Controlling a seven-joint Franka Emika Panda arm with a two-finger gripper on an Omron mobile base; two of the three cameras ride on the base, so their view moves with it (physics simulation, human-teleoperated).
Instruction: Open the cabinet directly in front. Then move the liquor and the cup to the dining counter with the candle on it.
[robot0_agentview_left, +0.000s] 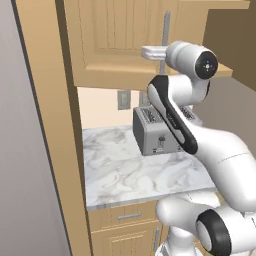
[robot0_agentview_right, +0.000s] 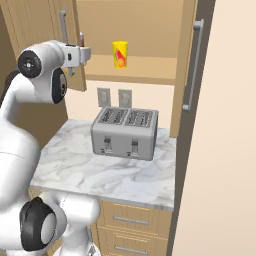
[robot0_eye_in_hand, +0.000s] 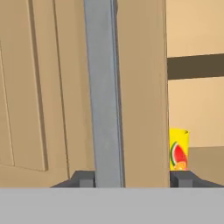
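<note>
- The pincer is seen raised at the left door of the cabinet, level with the door's long silver bar handle.
- In the hand view, one dark fingertip is seen at the left of the handle and the other well to its right, near the door's edge; the handle is not pressed by both tips, so the jaws are seen apart with nothing clamped.
- The right door is seen swung wide open in the right base view, and the shelf inside is exposed.
- The cup, bright yellow with a red-orange mark, is seen standing upright on that shelf, just past the edge of the left door.
- In the hand view the cup is seen beside the right fingertip, farther back.
- A grey four-slot toaster is seen on the short marble surface beneath the cabinet.
- Small drawers with short handles are seen under that surface.
</note>
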